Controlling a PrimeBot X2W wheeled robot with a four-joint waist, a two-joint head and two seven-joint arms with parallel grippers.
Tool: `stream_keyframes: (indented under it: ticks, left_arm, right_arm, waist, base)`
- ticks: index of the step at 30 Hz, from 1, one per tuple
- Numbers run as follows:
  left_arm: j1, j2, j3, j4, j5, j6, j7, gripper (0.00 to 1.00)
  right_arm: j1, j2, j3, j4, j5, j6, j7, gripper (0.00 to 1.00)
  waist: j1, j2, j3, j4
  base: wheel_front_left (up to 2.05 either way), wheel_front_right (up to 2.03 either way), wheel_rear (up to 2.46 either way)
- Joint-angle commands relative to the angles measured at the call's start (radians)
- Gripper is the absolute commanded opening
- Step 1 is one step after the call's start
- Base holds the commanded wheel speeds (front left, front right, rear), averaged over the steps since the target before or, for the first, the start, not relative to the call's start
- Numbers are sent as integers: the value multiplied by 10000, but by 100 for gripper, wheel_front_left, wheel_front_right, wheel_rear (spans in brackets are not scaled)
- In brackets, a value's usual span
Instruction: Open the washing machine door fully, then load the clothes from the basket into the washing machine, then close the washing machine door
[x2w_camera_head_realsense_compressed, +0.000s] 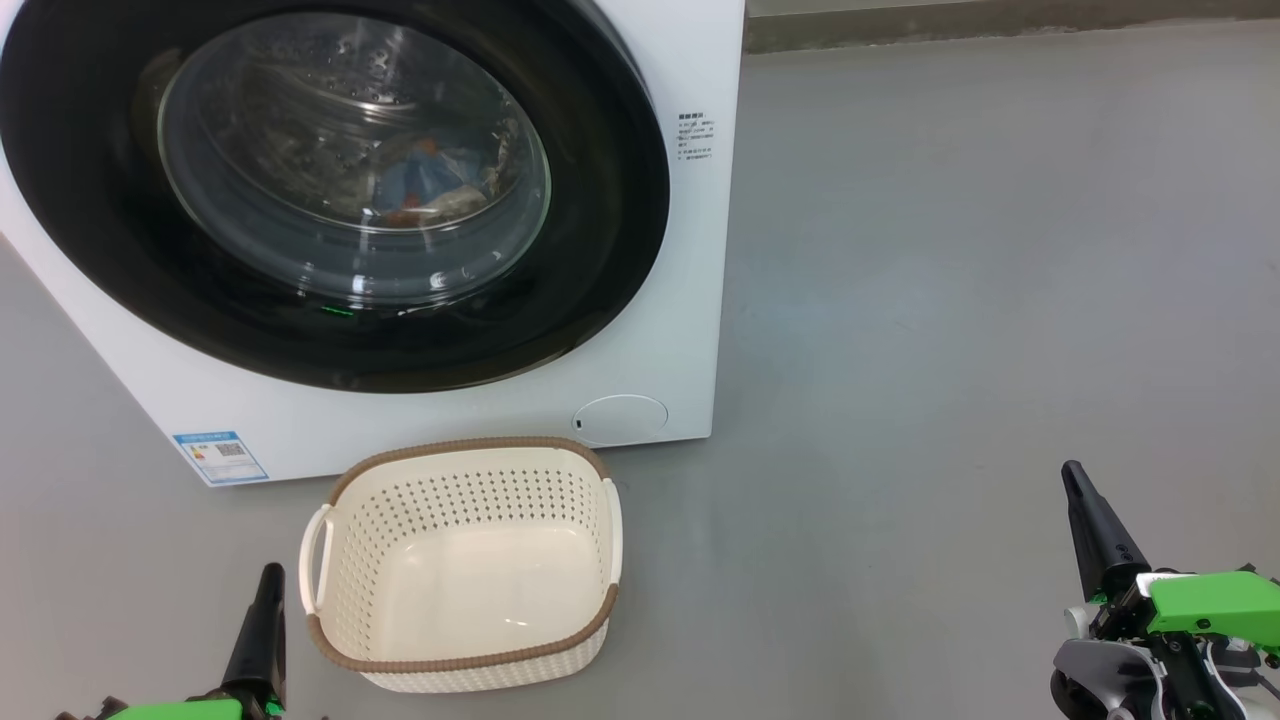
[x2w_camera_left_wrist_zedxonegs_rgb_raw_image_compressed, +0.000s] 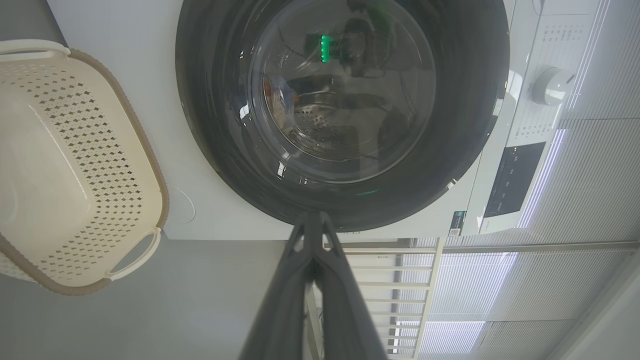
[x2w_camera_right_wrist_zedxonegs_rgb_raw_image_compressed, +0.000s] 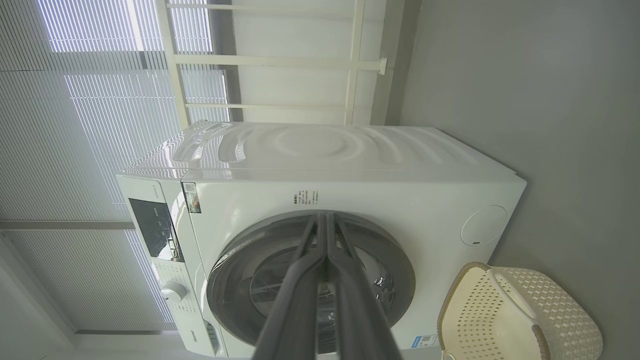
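Sitting closed: washing machine door (x2w_camera_head_realsense_compressed: 335, 330) | clothes (x2w_camera_head_realsense_compressed: 430, 185) inside | basket (x2w_camera_head_realsense_compressed: 470, 492) nearby

Left gripper (x2w_camera_head_realsense_compressed: 270, 575) at seven o'clock of the head view: long matte-black shape, narrowing to a blunt tip, above a bright green cover (x2w_camera_head_realsense_compressed: 175, 710). Right gripper (x2w_camera_head_realsense_compressed: 1072, 470) at four o'clock: same dark tapering form, wider toward a black base. Just behind that base, a bright green block (x2w_camera_head_realsense_compressed: 1215, 600) with slanted edges, a small white bracket (x2w_camera_head_realsense_compressed: 1160, 582), a rounded grey housing (x2w_camera_head_realsense_compressed: 1090, 680) and black struts (x2w_camera_head_realsense_compressed: 1190, 672). From the wrist cameras, smooth dark grey fingers (x2w_camera_left_wrist_zedxonegs_rgb_raw_image_compressed: 280, 300) with slim triangular cut-outs near the tips.
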Motion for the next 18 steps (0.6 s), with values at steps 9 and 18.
stream_keyframes:
  ticks: [9, 18]
  left_arm:
    - [-419, 91, 327, -311, -79, -25, 64, 0]
    - [-419, 91, 326, -311, -80, -25, 63, 0]
  right_arm:
    - [-117, -56, 167, -302, 12, 17, 94, 0]
    - [-118, -48, 156, -301, 2, 17, 104, 0]
  waist:
    - [0, 0, 0, 0]
    - [0, 0, 0, 0]
  base:
    - [0, 0, 0]
    - [0, 0, 0]
